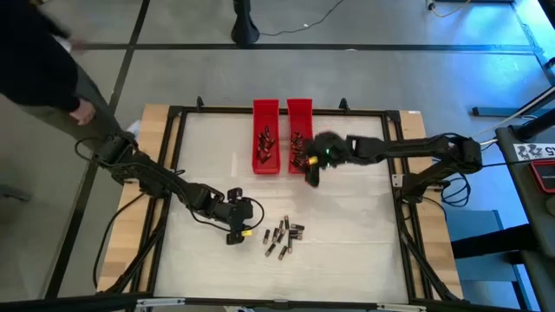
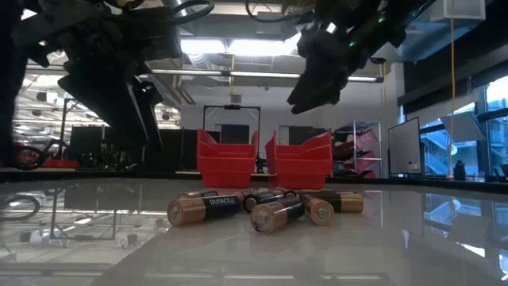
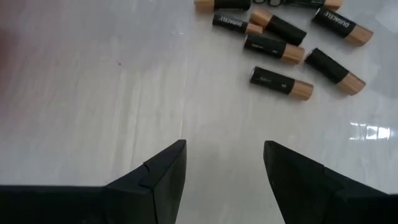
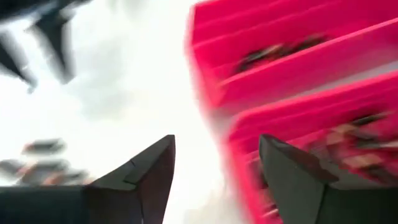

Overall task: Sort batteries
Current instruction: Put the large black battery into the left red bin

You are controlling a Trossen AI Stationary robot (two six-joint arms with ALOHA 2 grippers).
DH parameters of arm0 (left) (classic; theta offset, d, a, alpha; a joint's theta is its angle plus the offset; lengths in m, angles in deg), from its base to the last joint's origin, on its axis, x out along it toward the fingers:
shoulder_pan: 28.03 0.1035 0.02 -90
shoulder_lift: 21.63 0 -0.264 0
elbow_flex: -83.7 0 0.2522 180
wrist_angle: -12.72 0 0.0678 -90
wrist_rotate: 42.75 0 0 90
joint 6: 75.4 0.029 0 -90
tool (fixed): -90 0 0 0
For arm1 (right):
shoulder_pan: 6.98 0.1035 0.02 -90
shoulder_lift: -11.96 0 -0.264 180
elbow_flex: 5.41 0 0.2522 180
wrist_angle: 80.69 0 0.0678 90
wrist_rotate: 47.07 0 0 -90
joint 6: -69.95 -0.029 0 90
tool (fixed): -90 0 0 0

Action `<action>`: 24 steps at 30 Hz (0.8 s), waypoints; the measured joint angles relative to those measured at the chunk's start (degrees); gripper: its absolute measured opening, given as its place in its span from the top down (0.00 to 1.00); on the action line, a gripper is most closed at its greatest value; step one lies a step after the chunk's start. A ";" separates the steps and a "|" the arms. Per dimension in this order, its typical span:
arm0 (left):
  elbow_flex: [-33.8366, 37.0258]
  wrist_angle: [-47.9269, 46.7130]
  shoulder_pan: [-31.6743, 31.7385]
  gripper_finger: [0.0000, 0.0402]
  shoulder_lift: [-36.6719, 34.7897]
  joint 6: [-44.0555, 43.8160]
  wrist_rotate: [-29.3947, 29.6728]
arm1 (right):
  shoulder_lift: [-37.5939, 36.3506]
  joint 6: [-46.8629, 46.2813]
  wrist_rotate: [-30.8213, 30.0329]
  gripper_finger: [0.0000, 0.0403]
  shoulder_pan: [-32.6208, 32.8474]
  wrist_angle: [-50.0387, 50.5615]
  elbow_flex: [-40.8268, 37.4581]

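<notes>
We see loose batteries [image 1: 284, 238] clustered on table [image 1: 347, 234] front; more fill two red trays [image 1: 266, 139]. Left gripper [image 1: 239, 227] beside cluster, fingers apart, empty. Right gripper [image 1: 310, 165] at right tray [image 1: 299, 113], fingers apart, empty.

You have a glossy white tabletop [image 2: 413, 238] that mirrors the batteries [image 2: 262, 208], whose dark wrappers and coppery metallic ends shine. The two red trays [image 2: 263, 163] look like smooth plastic; the table's edge [image 1: 156, 121] is pale bare wood.
</notes>
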 joint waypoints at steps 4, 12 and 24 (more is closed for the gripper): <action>0.00 2.04 0.00 0.49 0.00 1.22 0.02 | 0.00 -3.01 -2.51 0.45 9.54 3.40 0.00; 0.00 5.65 0.02 0.49 0.00 5.09 0.02 | 3.67 -6.82 -14.66 0.47 27.67 5.92 0.04; 0.02 6.29 -0.10 0.49 0.00 4.37 0.00 | 13.24 -10.57 -16.58 0.47 30.29 2.51 0.04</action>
